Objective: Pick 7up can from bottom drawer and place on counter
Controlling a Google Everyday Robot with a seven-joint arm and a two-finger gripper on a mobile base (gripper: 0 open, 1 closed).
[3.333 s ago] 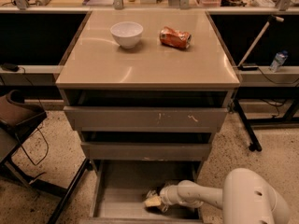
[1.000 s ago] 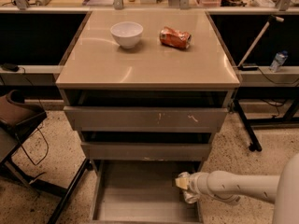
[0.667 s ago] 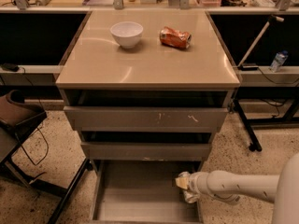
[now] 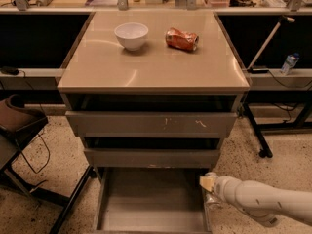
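The gripper [image 4: 208, 187] was seen at the right wall of the open bottom drawer [image 4: 146, 204], carried there by a pale arm [image 4: 263, 201] reaching in from the lower right. It was clamped on the 7up can [image 4: 212, 200], which was held at the drawer's right rim, off the drawer floor. On the counter [image 4: 151, 65] a white bowl [image 4: 131, 35] and an orange-red can [image 4: 181, 38], laid on its side, were set near each other towards the back
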